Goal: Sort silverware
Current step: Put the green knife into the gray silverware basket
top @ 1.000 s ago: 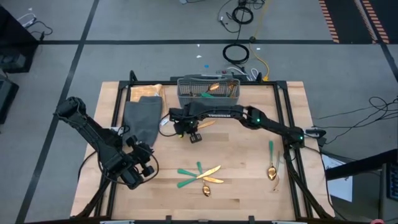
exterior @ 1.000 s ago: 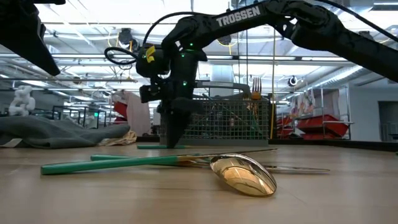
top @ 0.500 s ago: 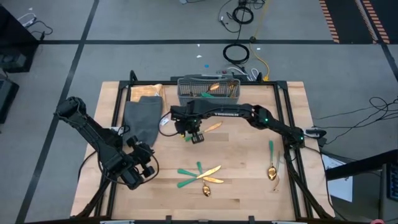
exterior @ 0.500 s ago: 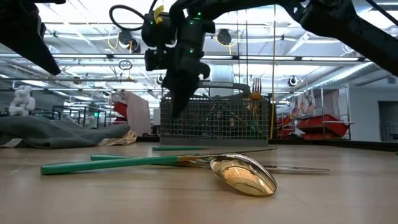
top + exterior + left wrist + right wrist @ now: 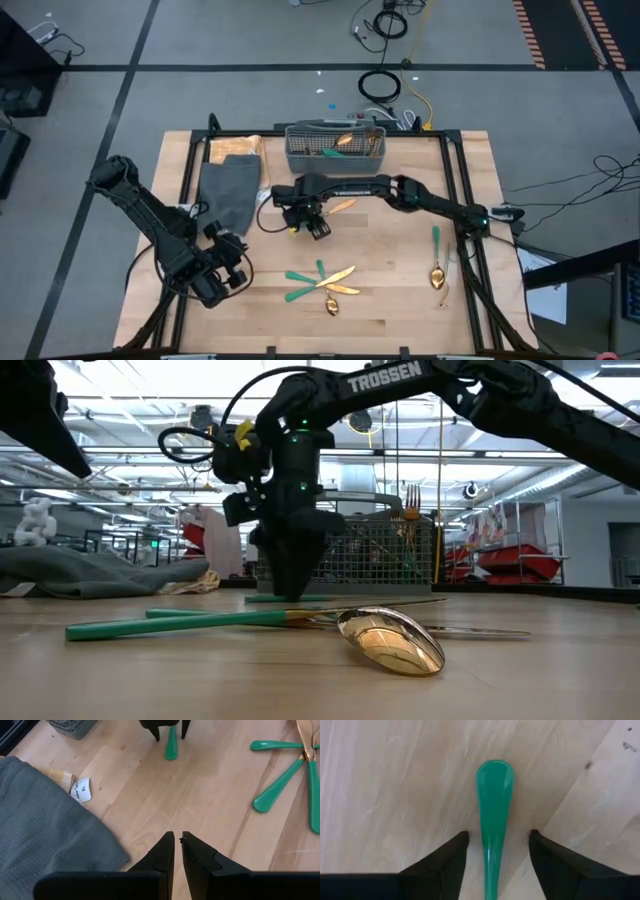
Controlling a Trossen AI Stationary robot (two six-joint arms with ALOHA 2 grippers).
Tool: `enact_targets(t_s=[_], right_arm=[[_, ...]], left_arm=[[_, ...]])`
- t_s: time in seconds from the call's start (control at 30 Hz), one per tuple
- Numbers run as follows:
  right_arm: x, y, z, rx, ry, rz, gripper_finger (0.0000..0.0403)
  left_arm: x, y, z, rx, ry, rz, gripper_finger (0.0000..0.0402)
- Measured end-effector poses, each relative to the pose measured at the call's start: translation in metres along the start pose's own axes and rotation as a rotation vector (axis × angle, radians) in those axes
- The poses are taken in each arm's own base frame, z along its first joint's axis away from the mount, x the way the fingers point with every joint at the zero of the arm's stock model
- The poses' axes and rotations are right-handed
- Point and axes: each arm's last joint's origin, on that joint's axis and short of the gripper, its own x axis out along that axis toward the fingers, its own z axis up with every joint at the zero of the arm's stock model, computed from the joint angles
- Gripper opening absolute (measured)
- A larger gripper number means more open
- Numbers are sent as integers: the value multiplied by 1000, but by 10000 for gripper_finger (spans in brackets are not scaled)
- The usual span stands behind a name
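Overhead, "TROSSEN" on right arm [image 5: 385,377]

grey floor [image 5: 80,60] crossed by dark tape lines, with coiled black cables [image 5: 381,85] and a yellow cable [image 5: 420,100] beyond the pale wooden table [image 5: 400,290]. orange-striped tape [image 5: 575,30] at the far corner. seen level from the tabletop: bright ceiling strip lights [image 5: 150,420], metal shelving, red bins [image 5: 520,565] and a white figure [image 5: 38,518] farther back.

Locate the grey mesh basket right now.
In the high view the grey mesh basket sits at the table's far edge, centre, right of the grey folded cloth, just beyond the right hand.
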Motion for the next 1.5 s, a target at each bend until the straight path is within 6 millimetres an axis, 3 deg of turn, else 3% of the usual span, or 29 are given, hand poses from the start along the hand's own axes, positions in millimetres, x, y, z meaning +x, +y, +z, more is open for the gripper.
enact_targets(t_s=[0.1, 0.17, 0.37, 0.43, 0.6, 1.0, 1.33, 1.5], right_arm=[[1, -2, -1, 7, 3, 0, 212], [2, -2, -1, 16, 8, -7, 189], [24, -2, -4, 32, 48, -4, 44], [27, -2, -4, 30, 58, -5, 16], [27, 4, 0, 14, 60, -25, 5], [-26, 12, -1, 48, -8, -93, 1], [-35, 19, 1, 40, -23, -83, 0], [-71, 20, 1, 25, -133, -134, 0]], left_arm=[[-1, 0, -1, 3, -1, -3, 44], [-1, 0, -1, 3, -2, -4, 44], [-1, -1, -1, 1, -5, -5, 44], [-1, -1, -1, -1, -7, -8, 44], [-1, -2, -1, 2, -7, -8, 44], [-3, -4, -3, 7, -22, -25, 44], [-3, -4, -3, 8, -22, -24, 44], [-3, -4, -3, 9, -22, -24, 44]])
